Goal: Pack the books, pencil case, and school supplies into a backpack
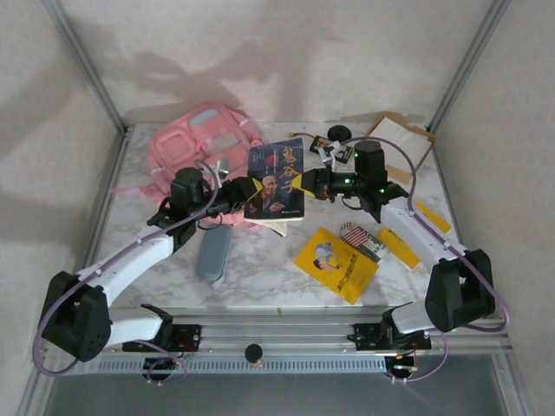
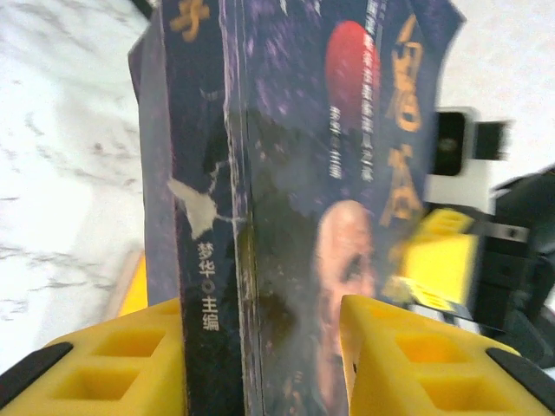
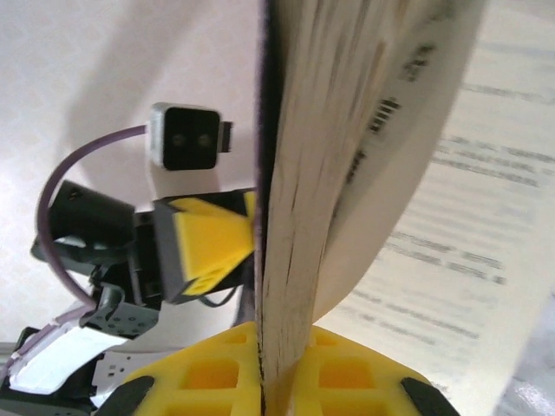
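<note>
A dark blue book (image 1: 276, 178) with a man's portrait is held upright above the table between both grippers. My left gripper (image 1: 244, 192) clamps its spine side; in the left wrist view the gripper (image 2: 260, 316) has one yellow finger on the back cover and the other on the front cover. My right gripper (image 1: 305, 182) is shut on the opposite edge, pinching the pages (image 3: 299, 217) while loose leaves curl away. The pink backpack (image 1: 195, 143) lies behind the left arm. On the table lie the grey-blue pencil case (image 1: 213, 251), a yellow book (image 1: 336, 264) and the flag-striped pack (image 1: 354, 234).
A cardboard tray (image 1: 401, 143) and a black round object (image 1: 338, 133) sit at the back right. Another yellow book (image 1: 399, 247) lies under the right arm. The raised book's own loose pages poke out below it.
</note>
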